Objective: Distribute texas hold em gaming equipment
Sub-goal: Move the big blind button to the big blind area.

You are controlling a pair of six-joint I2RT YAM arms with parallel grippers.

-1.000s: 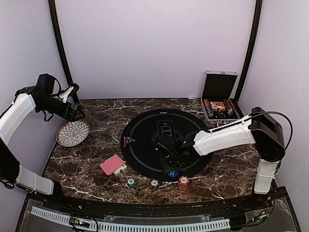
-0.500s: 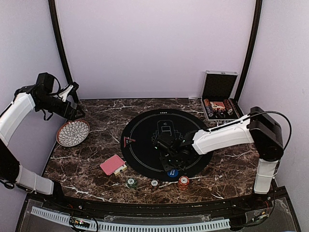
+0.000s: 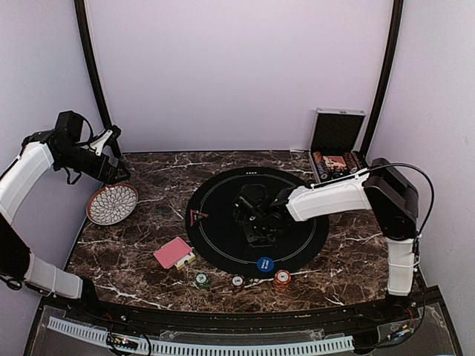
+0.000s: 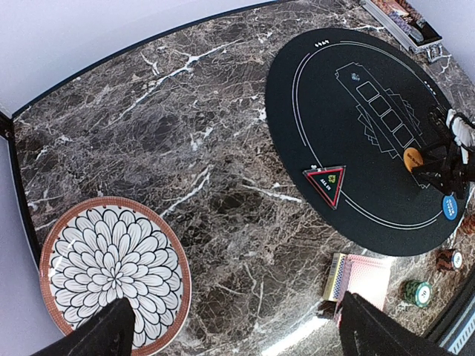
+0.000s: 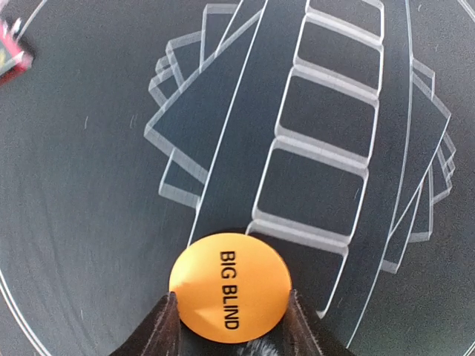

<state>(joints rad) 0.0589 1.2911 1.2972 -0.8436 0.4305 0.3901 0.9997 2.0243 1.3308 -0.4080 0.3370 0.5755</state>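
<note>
An orange disc marked BIG BLIND (image 5: 230,285) sits between the fingers of my right gripper (image 5: 230,315), which is shut on its two edges close over the round black mat (image 3: 223,237). From above, that gripper (image 3: 256,221) is near the mat's middle. A blue disc (image 3: 265,264) lies at the mat's front edge. In front of it stand a green chip (image 3: 201,279), a small dark brown chip (image 3: 237,281) stack and a red chip stack (image 3: 282,279). The red-backed card deck (image 3: 173,252) lies left of the mat. My left gripper (image 4: 237,334) is open, high over the table's left side.
A patterned plate (image 3: 112,204) lies at the far left under the left arm. An open silver case (image 3: 338,152) with chips stands at the back right. A red-edged triangle marker (image 3: 197,216) rests on the mat's left rim.
My right gripper has moved a little farther back over the mat, and its jaws have narrowed onto the orange disc. The left arm has stayed put.
</note>
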